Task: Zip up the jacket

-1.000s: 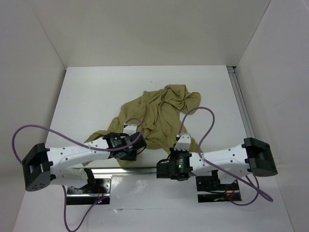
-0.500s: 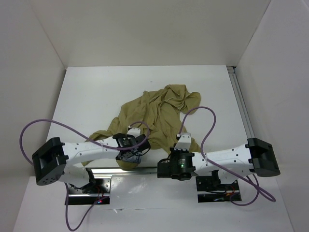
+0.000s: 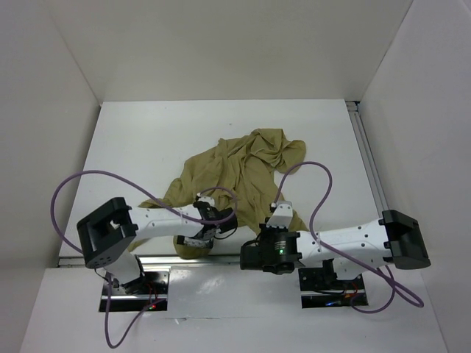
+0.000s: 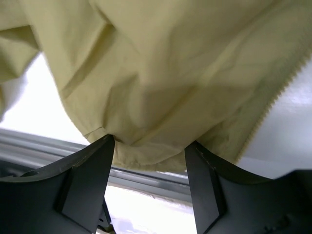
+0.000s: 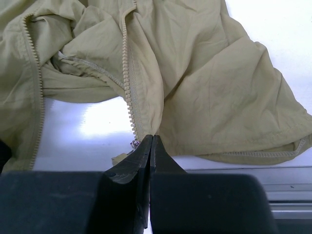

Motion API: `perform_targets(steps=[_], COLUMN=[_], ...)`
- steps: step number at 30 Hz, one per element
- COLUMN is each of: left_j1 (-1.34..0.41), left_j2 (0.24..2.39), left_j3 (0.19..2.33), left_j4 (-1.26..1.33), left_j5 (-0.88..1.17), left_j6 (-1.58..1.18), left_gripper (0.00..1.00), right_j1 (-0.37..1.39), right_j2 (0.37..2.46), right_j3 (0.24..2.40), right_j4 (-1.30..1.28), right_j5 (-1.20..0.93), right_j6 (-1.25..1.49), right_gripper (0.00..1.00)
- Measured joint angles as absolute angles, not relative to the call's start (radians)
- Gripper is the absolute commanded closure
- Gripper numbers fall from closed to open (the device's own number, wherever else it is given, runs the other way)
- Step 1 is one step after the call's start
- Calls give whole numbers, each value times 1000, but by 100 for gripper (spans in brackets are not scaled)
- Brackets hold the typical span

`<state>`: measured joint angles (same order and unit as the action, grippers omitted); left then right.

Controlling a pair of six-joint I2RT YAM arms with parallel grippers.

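Note:
The olive-tan jacket [image 3: 243, 170] lies crumpled in the middle of the white table, unzipped. My left gripper [image 3: 213, 225] is at its near-left hem. In the left wrist view the jaws are open and the jacket's hem [image 4: 161, 87] drapes over and between the fingertips [image 4: 105, 146]. My right gripper [image 3: 280, 215] is at the near-right hem. In the right wrist view it [image 5: 152, 138] is shut on the jacket's edge [image 5: 204, 83], right beside the zipper teeth [image 5: 128, 97] and a small metal slider [image 5: 135, 143].
A metal rail [image 3: 228, 257] runs along the table's near edge, just below both grippers. Another rail [image 3: 367, 158] lines the right edge. Purple cables [image 3: 316, 191] loop over both arms. White walls close in the back and sides.
My left arm has moved down, bringing its gripper in under the jacket's near hem. The right gripper has stayed where it was, still shut.

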<state>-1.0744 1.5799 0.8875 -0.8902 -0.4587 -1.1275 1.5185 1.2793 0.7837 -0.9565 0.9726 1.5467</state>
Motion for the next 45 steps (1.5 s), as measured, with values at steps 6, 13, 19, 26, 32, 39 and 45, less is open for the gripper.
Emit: perform_targets(steps=[6,13,19,26,32,39,45], left_j1=[-1079,-1143,-1150,-1150,-1150,-1150,-1153], left_j2=[1638,1513,1345,1395,1474,1526,1591], left_j3=[937,948,930,885,881,881,891], left_j4=[-992,-1004,-917,-886,-861,-833,-839], left_j5=[-519,-529,-448,-386,-360,-357,-345], left_j6=[-1235,-1230,-1150,-1121,-1109,-1102,-1103], left_gripper=[28,26,28,33,38,38,38], right_j1=[1518,1518,1518,1518,1518,1518,1518], right_j2=[1270,1280,1287,1285,1274,1238,1237], right_j3=[784,784,784,780,778,767,757], right_j4=[-945,-938,-936,-936,-940,-944,-947], right_j5=[972,972,973,973,974,977,979], right_j6=[1538,1530,1530,1531,1541,1552,1563], right_gripper=[100,100,100,100,100,100,100])
